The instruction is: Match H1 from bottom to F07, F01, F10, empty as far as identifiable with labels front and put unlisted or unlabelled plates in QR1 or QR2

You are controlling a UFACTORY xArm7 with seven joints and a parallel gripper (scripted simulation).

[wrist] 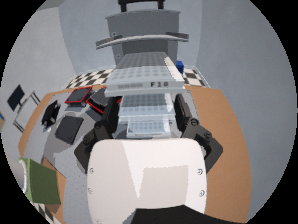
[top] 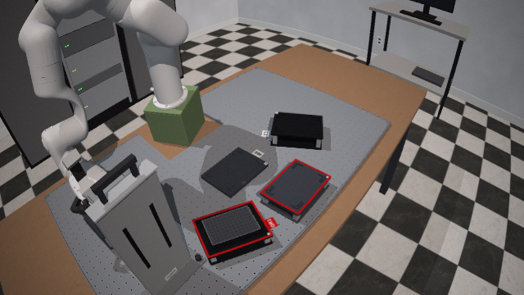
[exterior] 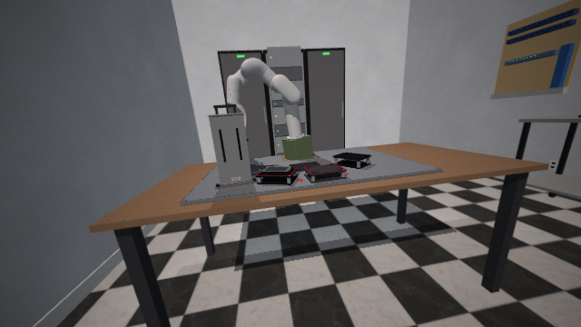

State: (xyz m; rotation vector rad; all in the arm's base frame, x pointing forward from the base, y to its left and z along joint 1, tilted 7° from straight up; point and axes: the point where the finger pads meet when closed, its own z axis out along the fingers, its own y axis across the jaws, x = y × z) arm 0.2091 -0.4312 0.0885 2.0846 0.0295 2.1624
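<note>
The plate hotel H1 (top: 139, 213) is a grey tower with a black handle at the near left of the mat; it also shows in the exterior view (exterior: 231, 147). My gripper (wrist: 145, 102) is at its open front, low down, and also shows in the top view (top: 79, 198). The fingers are shut on the sides of a pale well plate (wrist: 145, 112) that sticks out of a lower shelf. Above it, another plate (wrist: 141, 84) shows a label on its front end; the label reads F10. The hotel's back wall hides the shelves in the top and exterior views.
A red-framed nest (top: 231, 229) by the hotel holds a grey gridded plate. A second red-framed nest (top: 295, 186) has bare locators. A flat dark nest (top: 234, 171) and a raised black nest (top: 296, 130) lie farther back. The arm's green base block (top: 173, 116) stands behind.
</note>
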